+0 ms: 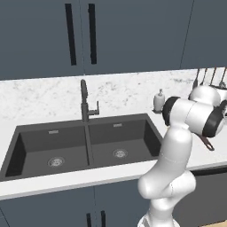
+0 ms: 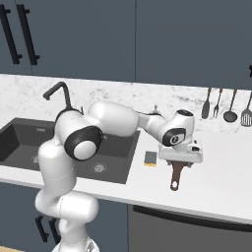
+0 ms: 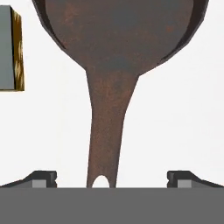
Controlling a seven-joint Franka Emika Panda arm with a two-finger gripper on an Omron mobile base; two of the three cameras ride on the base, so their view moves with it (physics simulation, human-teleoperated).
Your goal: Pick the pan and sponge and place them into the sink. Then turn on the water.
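Note:
The dark reddish-brown pan (image 3: 118, 30) lies on the white counter to the right of the sink (image 1: 35, 142), its long handle (image 2: 175, 178) pointing toward the counter's front edge. My gripper (image 3: 111, 177) is open and hovers low over the handle, one fingertip (image 3: 43, 177) on each side and well apart from it. The hand (image 2: 181, 153) hides the pan's bowl in the right base view. The yellow sponge (image 2: 150, 158) with its blue-grey face lies just left of the pan, at the left edge of the hand view (image 3: 11, 48). No water falls from the dark faucet (image 1: 84, 99).
A white soap dispenser (image 1: 159, 101) stands behind the sink's right corner. Ladles and spatulas (image 2: 224, 106) hang on the wall at the back right. The counter's front edge (image 2: 197, 209) runs close below the handle's end.

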